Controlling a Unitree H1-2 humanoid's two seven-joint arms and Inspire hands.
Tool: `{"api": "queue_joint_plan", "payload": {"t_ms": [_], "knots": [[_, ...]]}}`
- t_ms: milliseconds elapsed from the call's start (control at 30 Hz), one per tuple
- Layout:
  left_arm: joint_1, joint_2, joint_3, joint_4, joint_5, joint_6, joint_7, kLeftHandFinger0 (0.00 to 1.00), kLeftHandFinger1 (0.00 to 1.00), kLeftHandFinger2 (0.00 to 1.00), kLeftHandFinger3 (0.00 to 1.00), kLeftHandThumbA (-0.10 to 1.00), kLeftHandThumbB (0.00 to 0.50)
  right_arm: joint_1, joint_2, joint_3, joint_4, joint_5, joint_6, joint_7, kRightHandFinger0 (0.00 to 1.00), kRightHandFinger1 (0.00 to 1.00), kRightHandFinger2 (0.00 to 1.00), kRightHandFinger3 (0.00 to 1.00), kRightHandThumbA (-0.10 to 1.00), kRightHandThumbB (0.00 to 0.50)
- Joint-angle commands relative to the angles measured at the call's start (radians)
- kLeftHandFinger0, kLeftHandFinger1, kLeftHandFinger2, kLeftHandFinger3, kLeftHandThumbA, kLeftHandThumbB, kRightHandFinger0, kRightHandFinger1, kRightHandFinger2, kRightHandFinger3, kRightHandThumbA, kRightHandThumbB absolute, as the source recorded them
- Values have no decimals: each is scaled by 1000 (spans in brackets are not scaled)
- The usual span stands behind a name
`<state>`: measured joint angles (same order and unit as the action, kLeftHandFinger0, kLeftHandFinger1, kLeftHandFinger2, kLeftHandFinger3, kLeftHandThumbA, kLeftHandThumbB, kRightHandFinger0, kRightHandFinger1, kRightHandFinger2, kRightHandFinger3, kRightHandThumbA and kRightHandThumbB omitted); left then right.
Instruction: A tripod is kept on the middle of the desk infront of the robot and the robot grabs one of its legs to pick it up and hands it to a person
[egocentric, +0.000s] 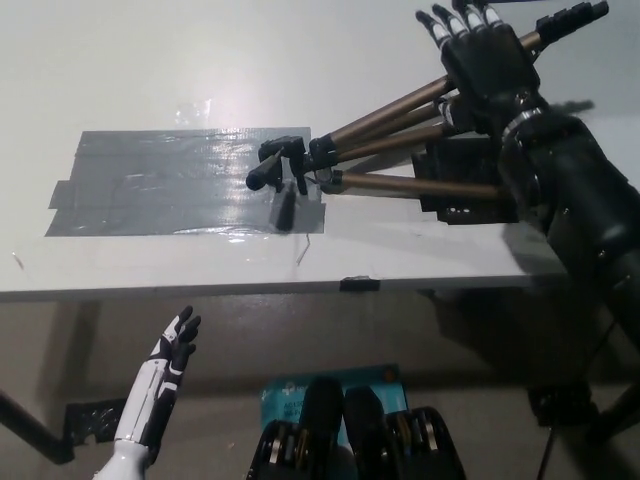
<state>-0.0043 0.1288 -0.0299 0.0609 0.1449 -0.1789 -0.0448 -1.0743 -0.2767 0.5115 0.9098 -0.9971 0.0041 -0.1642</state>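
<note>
The tripod (385, 135) lies on the white desk (150, 60), its black head (283, 166) at the middle and its bronze legs fanning out to the upper right. My black right hand (485, 62) lies palm-down over the upper legs near their far ends, fingers stretched out and apart, not closed round any leg. Whether the palm touches the legs I cannot tell. My white left hand (165, 385) hangs below the desk's front edge at the lower left, open and holding nothing.
A wide patch of grey tape (170, 182) covers the desk left of the tripod head. A black block (462, 188) lies under the lower leg. A small black clip (358, 283) sits on the front edge. A blue object (290, 392) lies on the floor.
</note>
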Motion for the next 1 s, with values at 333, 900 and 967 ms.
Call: {"api": "queue_joint_plan", "payload": {"t_ms": [333, 900, 967], "knots": [[-23, 17, -14, -64, -15, 10, -31, 976, 1000, 1000, 1000, 1000, 67, -186, 29, 146, 340, -60, -58, -441, 0, 12, 288, 280, -100, 363], [-34, 22, -21, -58, -13, 19, -39, 889, 1000, 995, 1000, 1000, 85, -171, -6, 5, 83, 67, -240, -656, 0, 299, 786, 255, -100, 144], [-35, 25, -20, -54, -17, 21, -41, 889, 1000, 996, 1000, 1000, 82, -159, -18, -9, -24, 49, -221, -629, 0, 283, 733, 554, -100, 154]]}}
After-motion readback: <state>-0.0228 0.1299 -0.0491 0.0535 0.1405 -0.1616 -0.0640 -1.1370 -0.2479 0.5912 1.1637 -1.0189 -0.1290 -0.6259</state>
